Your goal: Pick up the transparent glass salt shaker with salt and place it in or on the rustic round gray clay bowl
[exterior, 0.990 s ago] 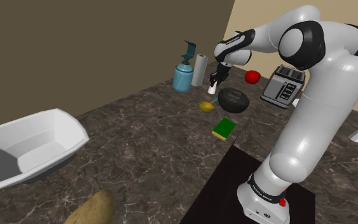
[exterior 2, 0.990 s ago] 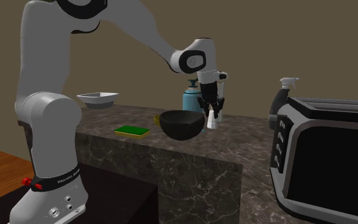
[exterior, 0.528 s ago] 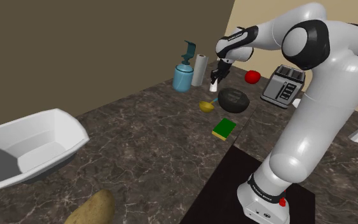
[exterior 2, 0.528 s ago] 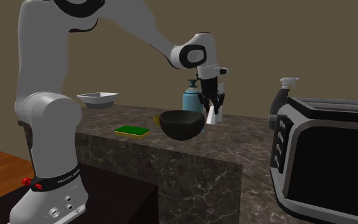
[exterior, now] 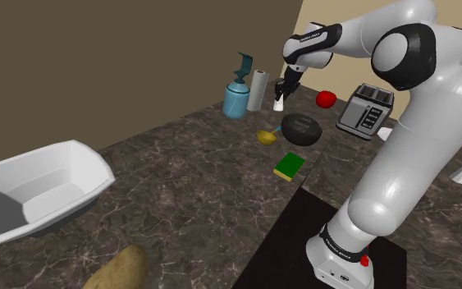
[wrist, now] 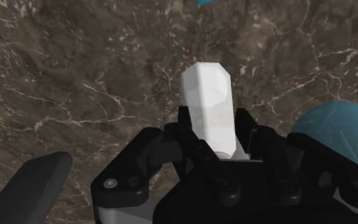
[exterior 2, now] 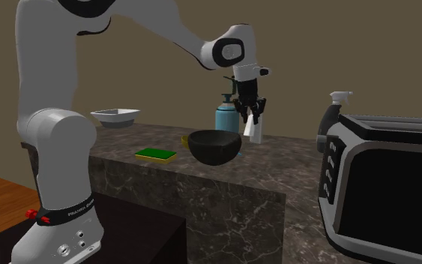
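Note:
My black gripper (exterior: 281, 92) hangs above the dark marble counter, shut on a small white salt shaker (exterior: 279, 103) that points down from its fingers. In the second exterior view the gripper (exterior 2: 249, 116) holds the shaker (exterior 2: 255, 133) in the air just behind and to the right of the dark round bowl (exterior 2: 213, 145). The wrist view shows the shaker (wrist: 208, 105) clasped between the two fingers, with marble far below. In the shoulder view the bowl (exterior: 302, 129) sits on the counter below the gripper and toward that view's right.
A blue soap dispenser (exterior: 236, 97) and a white roll (exterior: 257, 89) stand behind the gripper. A yellow ladle (exterior: 266, 137), a green sponge (exterior: 287, 167), a red apple (exterior: 326, 99) and a toaster (exterior: 366, 112) surround the bowl. A white basin (exterior: 32, 193) lies at the shoulder view's left.
The gripper has risen with the shaker held in it, lifting it higher above the counter and shifting slightly toward the shoulder view's right. The bowl has not moved.

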{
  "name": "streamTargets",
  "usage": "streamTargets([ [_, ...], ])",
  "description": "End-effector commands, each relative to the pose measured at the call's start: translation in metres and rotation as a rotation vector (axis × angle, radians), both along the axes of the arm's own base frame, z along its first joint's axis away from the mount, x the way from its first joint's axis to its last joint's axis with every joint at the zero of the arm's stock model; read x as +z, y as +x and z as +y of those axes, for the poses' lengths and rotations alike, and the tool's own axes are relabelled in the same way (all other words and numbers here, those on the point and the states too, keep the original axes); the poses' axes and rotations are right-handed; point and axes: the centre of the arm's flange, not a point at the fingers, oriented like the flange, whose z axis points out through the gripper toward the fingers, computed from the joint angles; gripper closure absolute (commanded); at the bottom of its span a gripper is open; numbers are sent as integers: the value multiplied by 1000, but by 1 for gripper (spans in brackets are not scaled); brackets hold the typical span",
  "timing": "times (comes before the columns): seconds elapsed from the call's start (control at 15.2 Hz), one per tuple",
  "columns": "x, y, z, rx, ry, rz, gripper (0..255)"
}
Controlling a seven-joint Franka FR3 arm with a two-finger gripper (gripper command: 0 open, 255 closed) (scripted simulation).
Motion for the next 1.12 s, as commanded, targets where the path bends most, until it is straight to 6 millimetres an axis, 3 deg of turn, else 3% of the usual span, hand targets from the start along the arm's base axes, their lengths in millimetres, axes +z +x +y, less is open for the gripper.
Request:
streamTargets([
  [0.0,10,1,1,0,0,0,255],
  [1.06,95,1,1,0,0,0,255],
])
